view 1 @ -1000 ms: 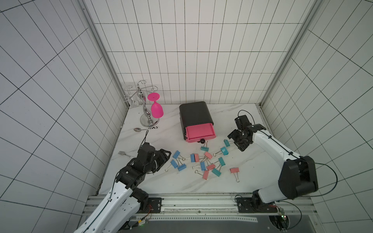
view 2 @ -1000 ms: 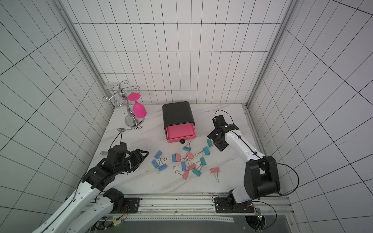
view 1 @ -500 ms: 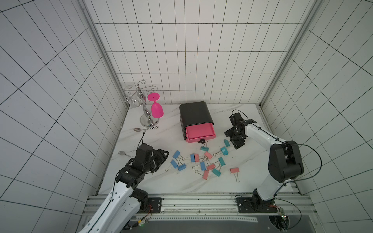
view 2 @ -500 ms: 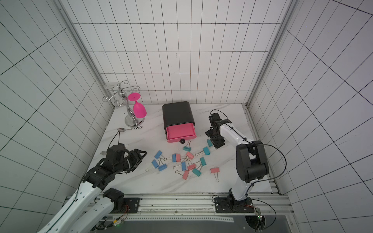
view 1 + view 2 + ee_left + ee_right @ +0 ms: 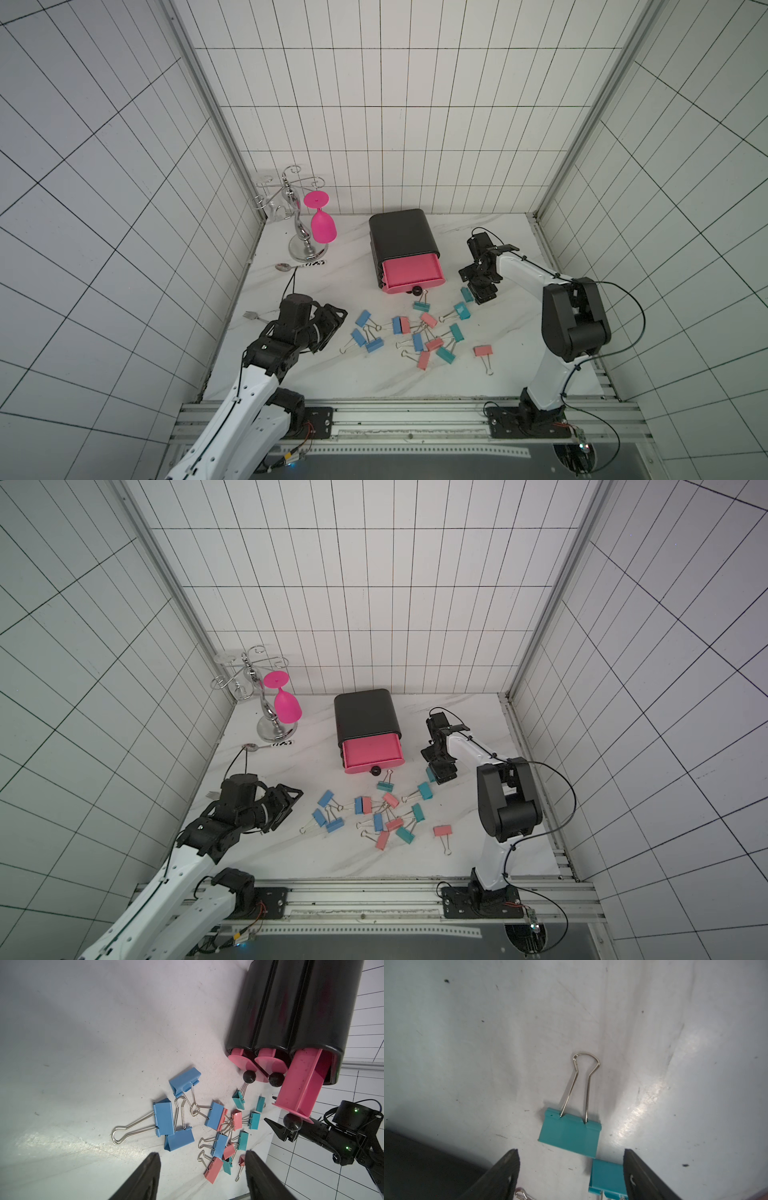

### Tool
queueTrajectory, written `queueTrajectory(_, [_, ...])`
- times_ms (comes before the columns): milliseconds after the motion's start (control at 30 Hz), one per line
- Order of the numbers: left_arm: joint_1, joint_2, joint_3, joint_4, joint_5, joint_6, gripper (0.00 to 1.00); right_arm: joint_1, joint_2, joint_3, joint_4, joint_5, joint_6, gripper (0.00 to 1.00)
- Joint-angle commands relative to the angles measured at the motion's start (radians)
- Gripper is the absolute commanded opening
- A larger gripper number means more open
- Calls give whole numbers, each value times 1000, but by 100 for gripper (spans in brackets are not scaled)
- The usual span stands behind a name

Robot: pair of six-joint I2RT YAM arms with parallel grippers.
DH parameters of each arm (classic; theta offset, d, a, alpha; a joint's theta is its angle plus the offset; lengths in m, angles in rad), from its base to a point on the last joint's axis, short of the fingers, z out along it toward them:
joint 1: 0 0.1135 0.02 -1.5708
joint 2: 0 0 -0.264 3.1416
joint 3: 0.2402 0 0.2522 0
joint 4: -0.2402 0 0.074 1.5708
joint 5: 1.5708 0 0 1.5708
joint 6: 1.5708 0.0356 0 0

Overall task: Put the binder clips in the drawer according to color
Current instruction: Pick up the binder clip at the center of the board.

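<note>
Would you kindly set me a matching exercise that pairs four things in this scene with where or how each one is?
Things:
1. pink goblet
2. top drawer
3. spoon
4. right gripper

States:
A. open, just above teal binder clips
B. lying beside the silver rack, near its base
C. hanging upside down from the silver rack
D. pulled out of the black chest

Pairs: 1-C, 2-D, 3-B, 4-A.
</note>
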Motion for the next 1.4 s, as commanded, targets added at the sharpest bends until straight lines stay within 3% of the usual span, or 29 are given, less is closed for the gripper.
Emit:
queueTrajectory(0, [13, 0, -7, 27, 17, 24, 68, -12, 18, 23, 4, 9, 48, 80])
queueTrajectory(833, [47, 15, -23, 42, 40, 36, 68, -13, 87, 11, 44, -28, 103, 74])
queueTrajectory(1367, [53, 9, -26, 41, 34, 30, 68, -13, 84, -33, 82, -57, 108, 57])
